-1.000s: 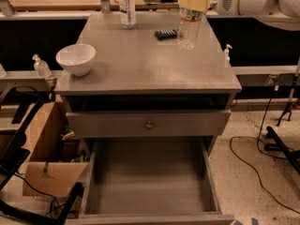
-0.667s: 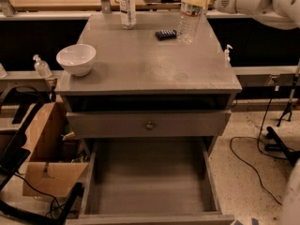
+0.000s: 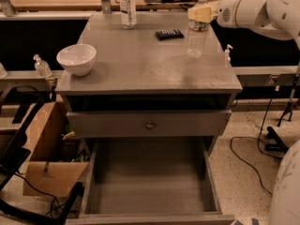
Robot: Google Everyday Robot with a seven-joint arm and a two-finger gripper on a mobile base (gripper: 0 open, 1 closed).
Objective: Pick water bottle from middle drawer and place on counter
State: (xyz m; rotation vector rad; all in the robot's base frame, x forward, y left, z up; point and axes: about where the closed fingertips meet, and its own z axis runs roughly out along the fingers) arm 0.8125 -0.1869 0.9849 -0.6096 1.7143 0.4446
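The water bottle (image 3: 197,35) is clear and ribbed with a white cap. It stands upright at the back right of the grey counter (image 3: 145,69), its base at or just above the surface. My gripper (image 3: 199,13) comes in from the right on a white arm and is shut on the bottle's neck, its pale fingers (image 3: 193,14) wrapping it just under the cap. The middle drawer (image 3: 150,184) is pulled out at the bottom of the cabinet, with a bare grey floor and nothing in it.
A white bowl (image 3: 76,59) sits at the counter's left. A clear bottle with a broad white label (image 3: 127,6) and a small black object (image 3: 169,33) are at the back. Pump bottles (image 3: 42,65) flank the cabinet. A cardboard box (image 3: 47,158) stands on the left and cables (image 3: 248,153) lie on the right.
My gripper has come down and slightly right with the water bottle, bringing the bottle's base down to the counter top. The bowl and the drawer have not moved.
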